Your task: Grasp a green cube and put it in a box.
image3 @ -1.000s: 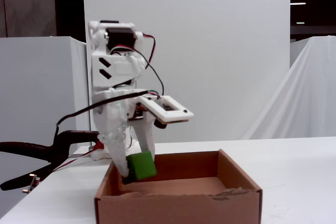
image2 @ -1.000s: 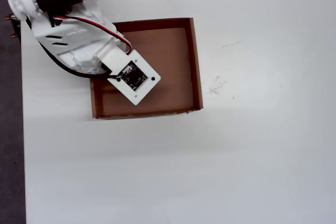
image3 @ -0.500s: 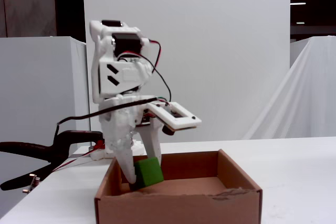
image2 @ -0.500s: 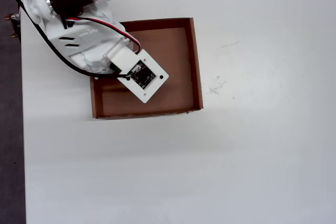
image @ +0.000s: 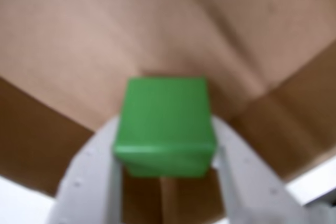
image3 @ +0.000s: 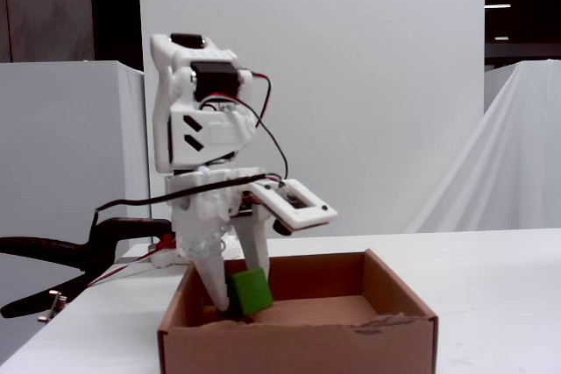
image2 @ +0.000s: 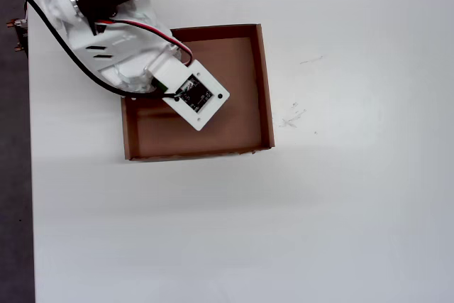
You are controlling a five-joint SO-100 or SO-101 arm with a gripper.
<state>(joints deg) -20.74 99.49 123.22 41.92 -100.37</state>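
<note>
In the overhead view the arm hides most of the green cube; the box shows, at upper left of centre on the white worktop. The wrist view shows the pincer clamped on the green cube, one finger on each side. In the fixed view the cube sits low inside the box's left part.

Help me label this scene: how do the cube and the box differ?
The green cube is small, solid and bright green; the box is a far larger, brown, open-topped tray. The cube is tilted and clamped in the end effector; the box rests flat on the table. Both have plain faces.
</note>
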